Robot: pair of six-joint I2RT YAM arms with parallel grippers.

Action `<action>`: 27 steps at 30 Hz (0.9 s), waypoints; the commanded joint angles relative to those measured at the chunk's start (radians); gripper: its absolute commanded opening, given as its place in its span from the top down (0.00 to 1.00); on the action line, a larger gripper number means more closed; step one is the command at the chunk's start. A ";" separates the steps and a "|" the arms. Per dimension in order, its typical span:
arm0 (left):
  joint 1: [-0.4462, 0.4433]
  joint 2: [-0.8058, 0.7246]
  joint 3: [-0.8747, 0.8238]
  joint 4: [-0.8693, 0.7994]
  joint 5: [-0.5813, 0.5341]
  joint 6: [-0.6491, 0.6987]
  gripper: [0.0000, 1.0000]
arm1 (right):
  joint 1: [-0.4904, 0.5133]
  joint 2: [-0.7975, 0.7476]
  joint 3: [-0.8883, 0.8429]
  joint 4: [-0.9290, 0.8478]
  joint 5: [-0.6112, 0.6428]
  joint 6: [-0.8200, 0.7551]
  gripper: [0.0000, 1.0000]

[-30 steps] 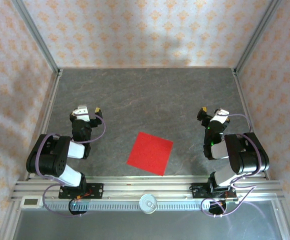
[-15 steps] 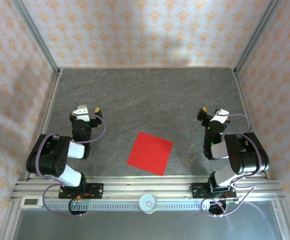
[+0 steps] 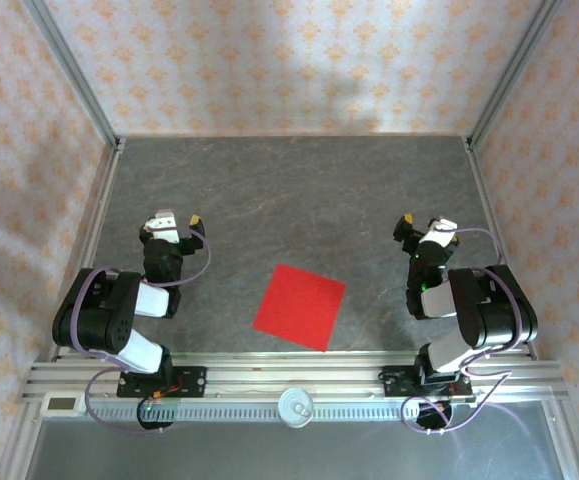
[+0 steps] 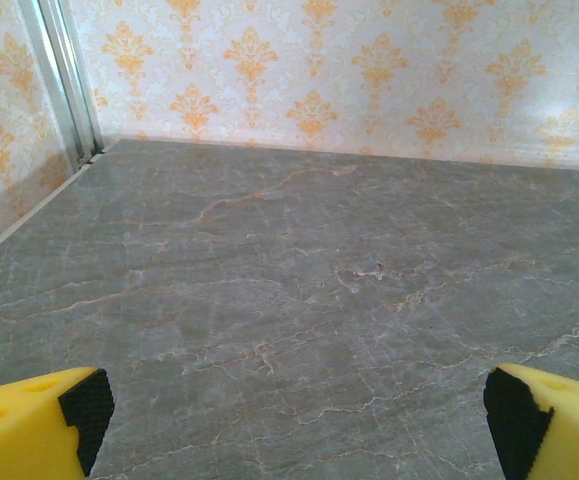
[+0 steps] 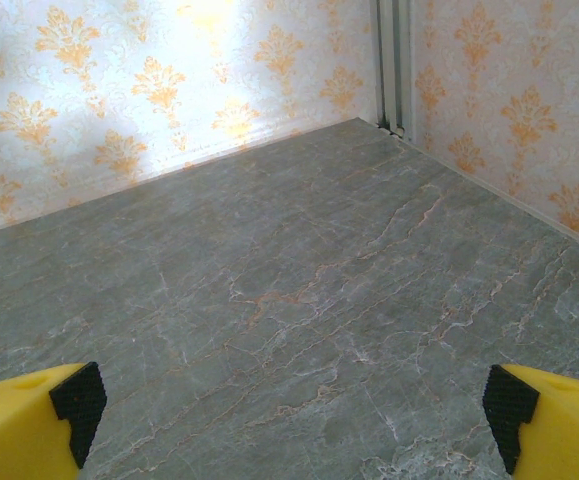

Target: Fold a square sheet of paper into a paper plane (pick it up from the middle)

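Over the table [image 3: 299,190], both jaws wide apart.

Grey marbled table [image 3: 299,190], flat red square sheet of paper [image 3: 299,306].

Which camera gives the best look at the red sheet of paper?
The top external view: the square sheet of paper lies flat there, whole and uncovered. Both wrist cameras point away from it, across the table.
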 commanded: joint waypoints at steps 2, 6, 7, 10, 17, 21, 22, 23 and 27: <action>0.003 -0.045 -0.025 0.033 0.011 0.014 0.01 | -0.003 -0.034 0.006 0.009 -0.019 -0.014 0.00; 0.003 -0.167 -0.041 -0.042 -0.033 -0.010 0.01 | -0.004 -0.111 -0.014 -0.013 0.003 -0.006 0.00; 0.004 -0.207 -0.030 -0.106 -0.043 -0.021 0.01 | -0.004 -0.138 -0.014 -0.040 0.015 0.002 0.00; 0.004 -0.320 -0.003 -0.272 -0.050 -0.039 0.01 | -0.004 -0.264 0.033 -0.265 0.031 0.049 0.00; 0.004 -0.590 0.017 -0.540 -0.063 -0.174 0.01 | -0.005 -0.489 0.196 -0.815 0.013 0.295 0.00; 0.003 -0.750 0.050 -0.733 -0.070 -0.306 0.01 | -0.006 -0.602 0.216 -0.922 -0.232 0.348 0.00; 0.003 -0.782 0.058 -0.770 -0.058 -0.327 0.01 | -0.005 -0.622 0.218 -0.932 -0.288 0.372 0.00; 0.004 -0.818 0.069 -0.819 -0.035 -0.346 0.01 | -0.005 -0.640 0.223 -0.948 -0.349 0.400 0.00; 0.004 -0.912 0.108 -0.971 0.031 -0.456 0.01 | -0.004 -0.644 0.253 -1.041 -0.535 0.522 0.03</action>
